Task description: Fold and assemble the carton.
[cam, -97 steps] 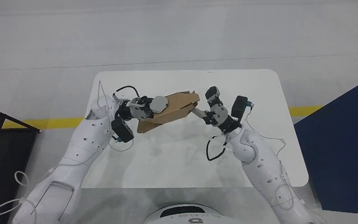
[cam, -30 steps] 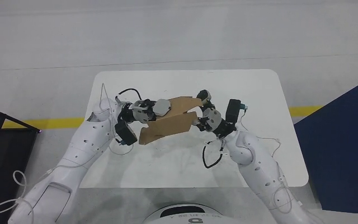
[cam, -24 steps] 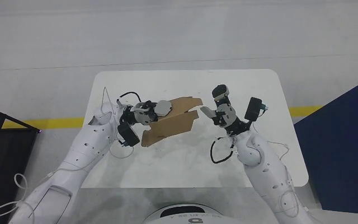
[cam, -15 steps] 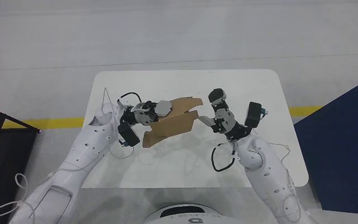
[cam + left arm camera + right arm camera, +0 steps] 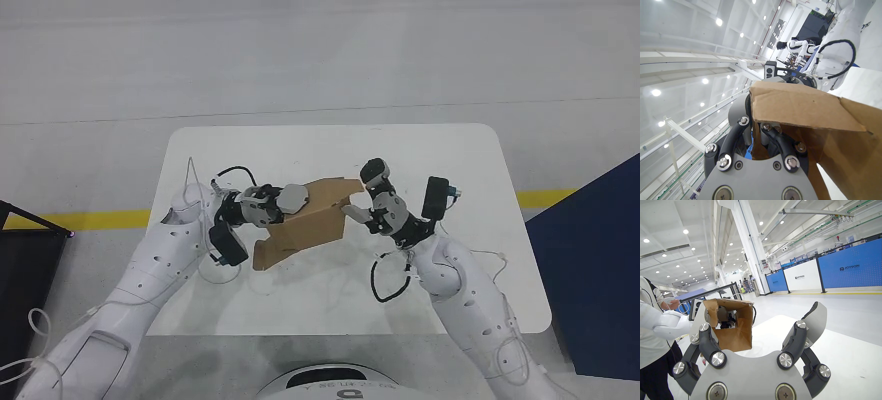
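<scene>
A brown carton, partly opened into a tube, sits over the middle of the white table. The left gripper is clamped on the carton's wall at one end, with one finger hidden behind cardboard. At the carton's other, open end, the right gripper is spread wide; whether it touches the carton is unclear.

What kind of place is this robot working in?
Probably a large industrial hall or robotics test floor: rows of ceiling lamps high overhead, blue partition panels, and another white robot at a far station.
</scene>
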